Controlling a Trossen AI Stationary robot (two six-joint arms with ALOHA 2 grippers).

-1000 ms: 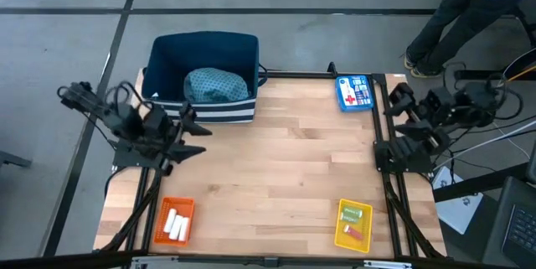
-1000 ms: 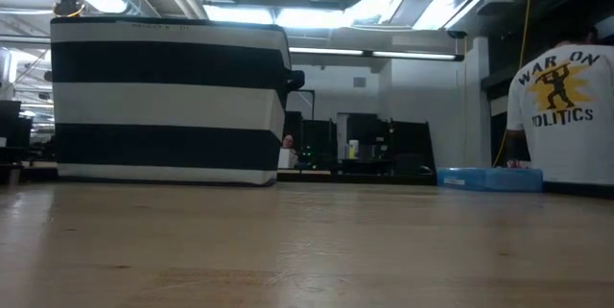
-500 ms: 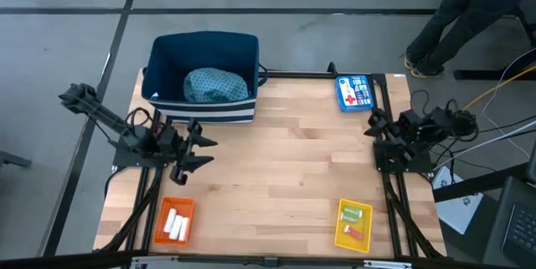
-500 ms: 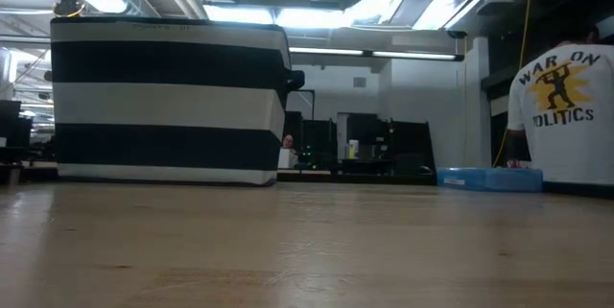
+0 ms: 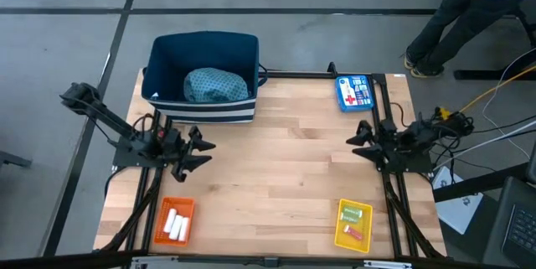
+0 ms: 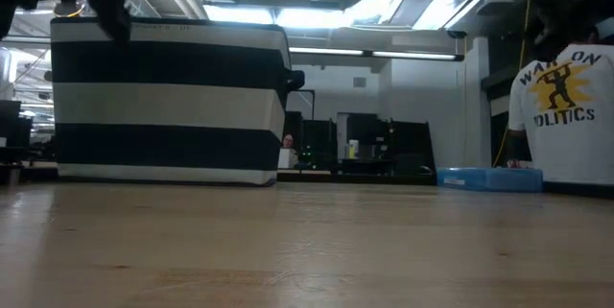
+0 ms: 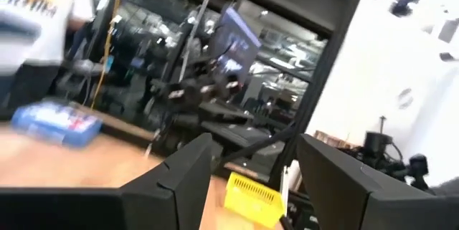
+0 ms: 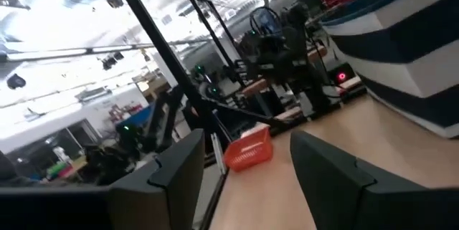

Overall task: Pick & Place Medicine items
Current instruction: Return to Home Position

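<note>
Several white stick-like tubes [image 5: 175, 224] lie in an orange tray [image 5: 174, 207] near the table's near-left corner. A pale green piece [image 5: 354, 214] and a pink-red piece [image 5: 355, 234] lie in a yellow tray [image 5: 338, 224] near the near-right corner. My left gripper [image 5: 201, 153] hangs open over the table's left part, well short of the orange tray. My right gripper [image 5: 358, 141] hangs open over the right part, far side of the yellow tray. The left wrist view looks across at the yellow tray [image 7: 251, 190] between its open fingers. The right wrist view shows the orange tray [image 8: 249, 151].
A dark blue bin with a striped front [image 5: 203, 76] stands at the far-left edge, a teal patterned cloth [image 5: 216, 85] inside it. A flat blue box with a red cross [image 5: 354, 92] lies at the far-right corner. A person [image 5: 469, 9] stands beyond that corner. Bare wood lies between the arms.
My left gripper has come down closer to the table and barely shifted across it. My right arm has unfolded, and its gripper has moved from the right edge toward the table's left, out over the wood. Nothing on the table has moved.
</note>
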